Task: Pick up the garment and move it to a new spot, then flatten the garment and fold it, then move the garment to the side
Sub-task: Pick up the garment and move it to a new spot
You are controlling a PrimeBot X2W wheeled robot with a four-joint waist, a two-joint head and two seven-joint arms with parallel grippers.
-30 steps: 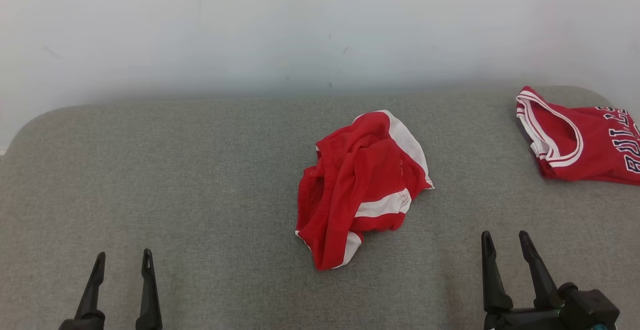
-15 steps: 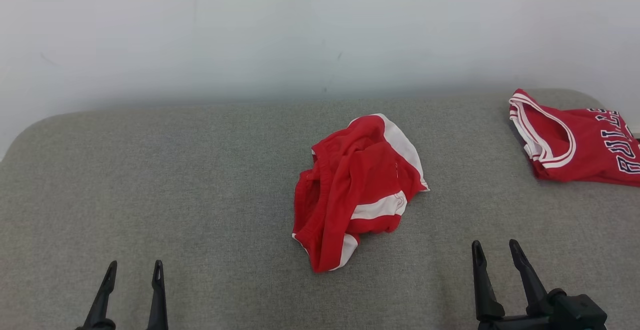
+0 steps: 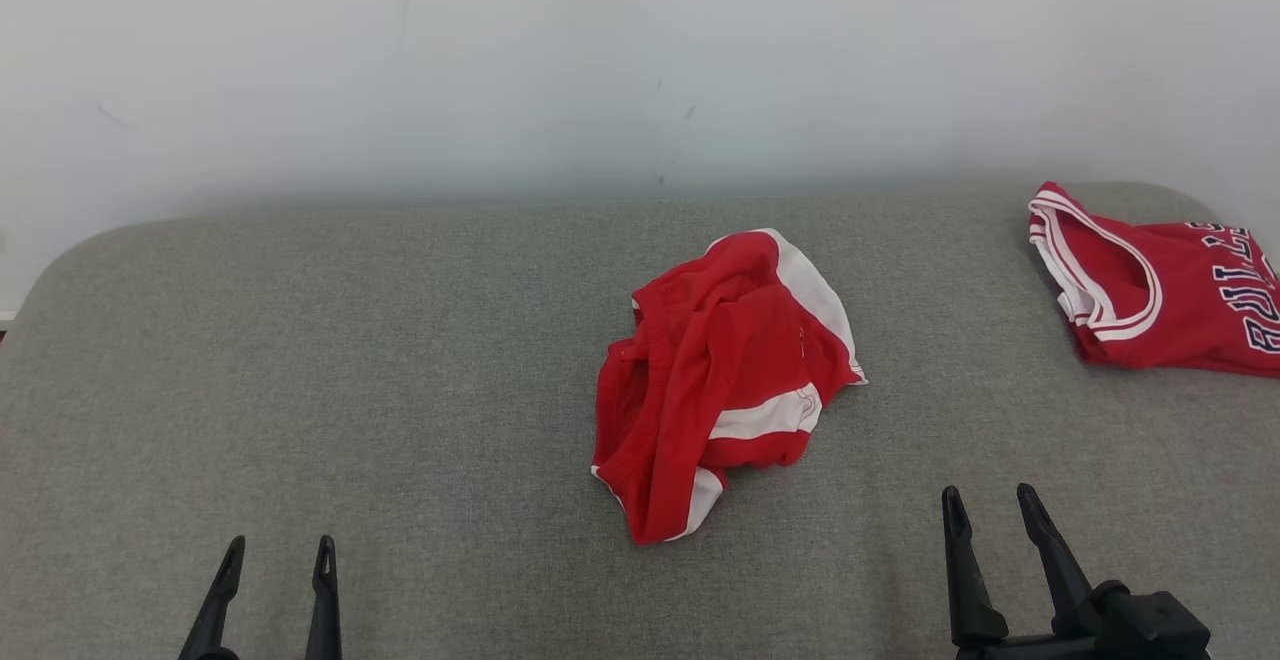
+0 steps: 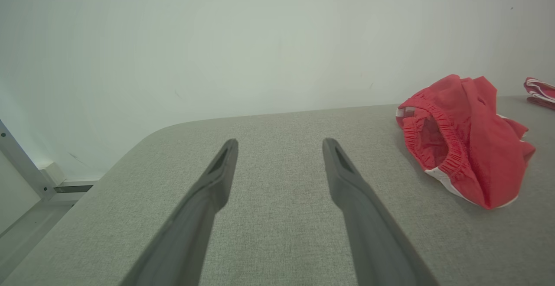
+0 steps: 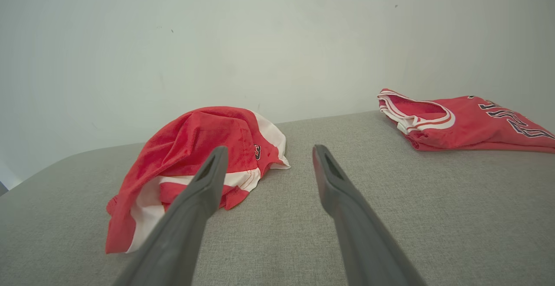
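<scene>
While the red garment (image 3: 725, 380) lies mid-frame on the cushion (image 3: 400, 390), the left gripper (image 3: 280, 552) is held lower left, fingers pointed up-frame, jaws apart. The right gripper (image 3: 988, 498) is held likewise, lower right, jaws apart.

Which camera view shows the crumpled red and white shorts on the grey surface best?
The head view: the crumpled red and white shorts lie whole and unobstructed, seen from above. The left wrist view shows them side-on, at its right side. In the right wrist view, a finger of the right gripper hides part of them.
</scene>
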